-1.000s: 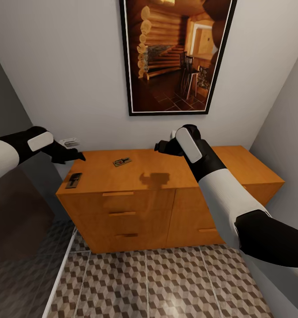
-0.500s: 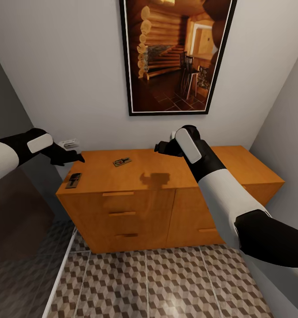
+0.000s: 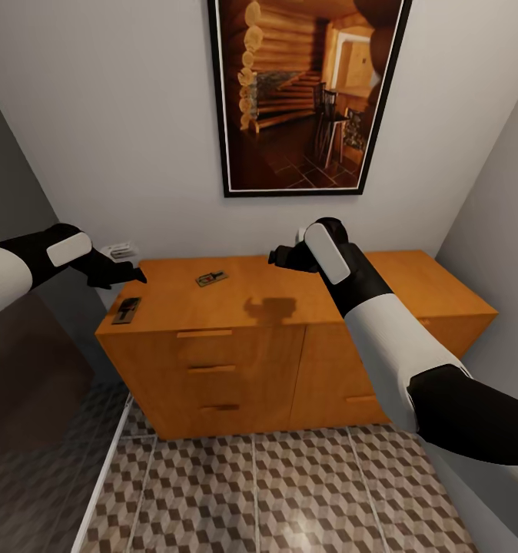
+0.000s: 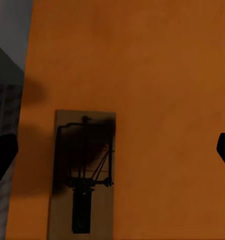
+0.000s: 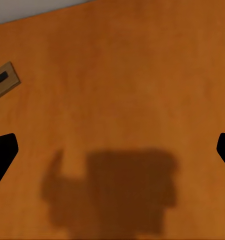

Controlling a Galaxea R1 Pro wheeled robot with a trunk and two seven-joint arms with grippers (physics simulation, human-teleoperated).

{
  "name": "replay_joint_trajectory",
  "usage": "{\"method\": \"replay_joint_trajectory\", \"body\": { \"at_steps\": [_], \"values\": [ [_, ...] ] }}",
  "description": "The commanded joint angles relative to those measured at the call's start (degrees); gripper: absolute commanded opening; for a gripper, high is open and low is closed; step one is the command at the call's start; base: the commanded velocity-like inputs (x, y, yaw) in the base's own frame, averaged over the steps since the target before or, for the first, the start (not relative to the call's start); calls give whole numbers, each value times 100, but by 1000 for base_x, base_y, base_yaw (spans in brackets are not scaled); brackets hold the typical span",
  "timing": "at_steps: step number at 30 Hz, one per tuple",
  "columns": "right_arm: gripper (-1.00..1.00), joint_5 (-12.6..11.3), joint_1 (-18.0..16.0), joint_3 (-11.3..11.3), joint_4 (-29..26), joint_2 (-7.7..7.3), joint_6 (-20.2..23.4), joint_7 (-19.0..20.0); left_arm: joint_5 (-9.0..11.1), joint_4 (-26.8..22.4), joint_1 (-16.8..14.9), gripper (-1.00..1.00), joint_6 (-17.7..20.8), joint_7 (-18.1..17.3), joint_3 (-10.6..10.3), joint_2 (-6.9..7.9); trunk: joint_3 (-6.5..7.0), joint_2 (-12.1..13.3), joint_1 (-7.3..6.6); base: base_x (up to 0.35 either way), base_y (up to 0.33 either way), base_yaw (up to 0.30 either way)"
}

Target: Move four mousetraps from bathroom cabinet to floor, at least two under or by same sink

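Two mousetraps (image 3: 127, 310) (image 3: 211, 278) on cabinet (image 3: 236, 361); left pincer (image 3: 133, 272), right pincer (image 3: 278, 256) both spread, empty.

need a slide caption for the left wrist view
Open left hand hovering above a mousetrap on the orange cabinet top.

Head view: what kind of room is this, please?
Probably a bathroom or small hallway corner: cube-patterned floor tiles, a low wooden cabinet against the wall, a framed picture above. No sink is in view.
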Motion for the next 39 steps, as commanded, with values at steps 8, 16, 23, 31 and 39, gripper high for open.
{"method": "replay_joint_trajectory", "body": {
  "at_steps": [8,16,23,31,39],
  "values": [
    [100,-56,-5,10,-3,0,5,-58,27,-19,-11,100,0,-3,-37,4,-150,-326,176,0,0,0],
    [100,-56,-3,10,-3,0,5,-58,27,-20,-11,100,-3,-3,-37,3,-294,-647,352,0,0,0],
    [100,-56,-4,10,-3,0,5,-58,27,-20,-11,100,-4,-4,-37,3,-419,-928,506,0,0,0],
    [100,-56,-5,10,-3,0,5,-58,27,-14,-11,100,-4,-4,-37,8,-563,-1249,681,0,0,0],
    [100,-56,-3,10,-3,0,5,-58,27,-12,-11,100,0,-6,-37,11,-707,-1569,857,0,0,0]
  ]
}}
